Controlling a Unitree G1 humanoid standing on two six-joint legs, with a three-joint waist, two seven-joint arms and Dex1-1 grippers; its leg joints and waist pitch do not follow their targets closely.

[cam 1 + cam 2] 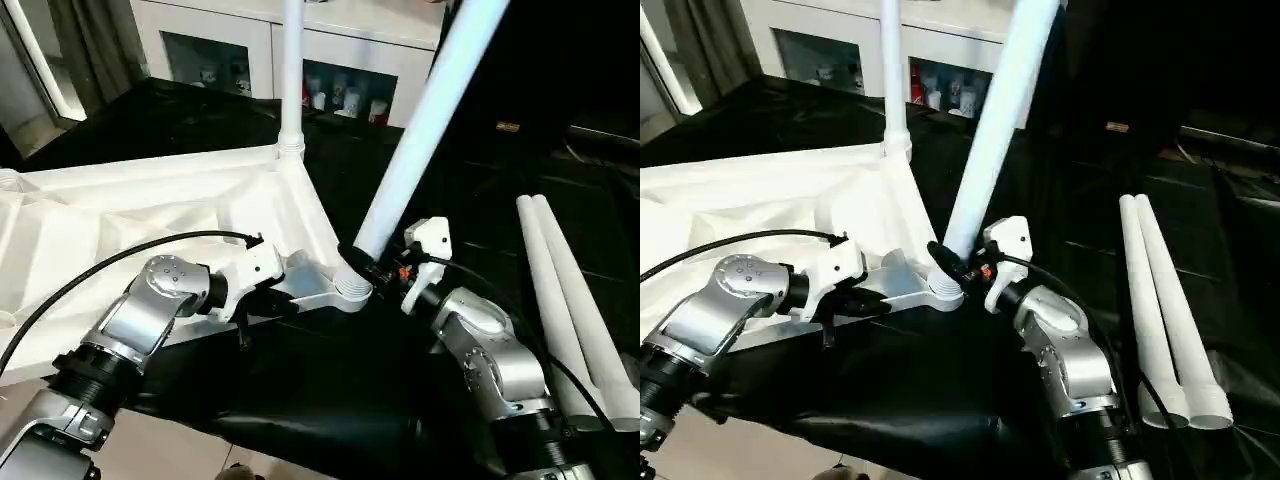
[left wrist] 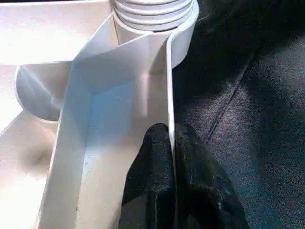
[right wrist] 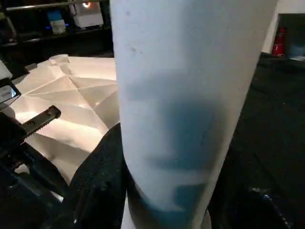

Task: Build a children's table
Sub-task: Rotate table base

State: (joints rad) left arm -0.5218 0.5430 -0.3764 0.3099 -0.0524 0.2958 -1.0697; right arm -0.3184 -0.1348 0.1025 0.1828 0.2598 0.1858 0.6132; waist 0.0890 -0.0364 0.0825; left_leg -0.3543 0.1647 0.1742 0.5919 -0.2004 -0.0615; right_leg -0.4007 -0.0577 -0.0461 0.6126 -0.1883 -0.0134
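White plastic is lying upside down on a black-covered table (image 1: 420, 160): the children's table top (image 1: 110, 215), ribbed underside facing up. The left end effector (image 2: 170, 138) is pinching the thin rim wall of the top at its near corner, one black finger on each side of the wall, pressed nearly together on it. Just beyond these fingertips sits the round corner socket (image 1: 350, 290), ringed with grooves.

Rising out of that socket is a tilted leg (image 1: 425, 125), leaning away from the upright. The right end effector (image 1: 372, 262) is closing around the lower end of this leg just above the socket, black fingers (image 3: 95, 186) wrapping both sides of the tube. The two end effectors are working close together, the socket sitting between them.

Farther from the left end effector, along the right edge of the top, another leg (image 1: 292, 70) is standing upright in the far corner socket. On the outer side of the right arm, well apart from its end effector, two loose legs (image 1: 1165, 300) are lying side by side and touching on the black cover, open ends pointing towards the robot.

Behind the table, a white cabinet (image 1: 330, 60) with glass-fronted shelves is standing, small items showing behind the glass.
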